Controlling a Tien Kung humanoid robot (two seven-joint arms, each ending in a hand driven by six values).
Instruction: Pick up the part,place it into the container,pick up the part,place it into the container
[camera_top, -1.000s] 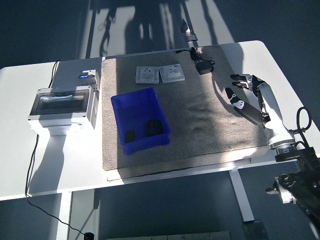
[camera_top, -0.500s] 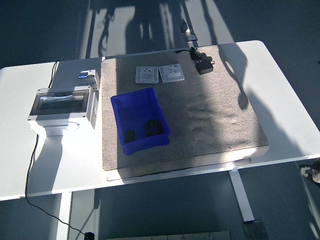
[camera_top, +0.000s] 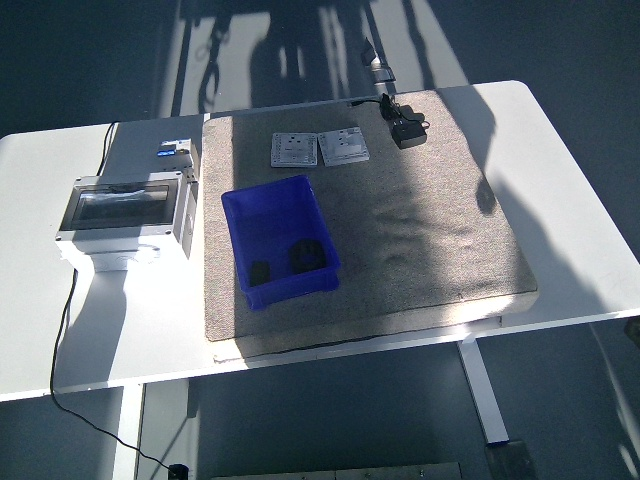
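A blue container (camera_top: 278, 238) sits on the left part of the grey mat (camera_top: 420, 230). Two dark parts lie inside it near its front wall: a larger one (camera_top: 305, 256) and a smaller one (camera_top: 260, 271) to its left. Neither of my hands shows anywhere in the head view. Only a dark shadow falls across the right side of the mat and table.
Two grey-white socket plates (camera_top: 319, 149) lie side by side at the mat's far edge. A black power adapter with cable (camera_top: 405, 130) rests at the far right corner. A grey electrical box (camera_top: 127, 211) stands on the white table (camera_top: 570, 230) at the left.
My right arm, which reached over the table's right side a second ago, has pulled back down to the right and left the picture. The container and parts have stayed put.
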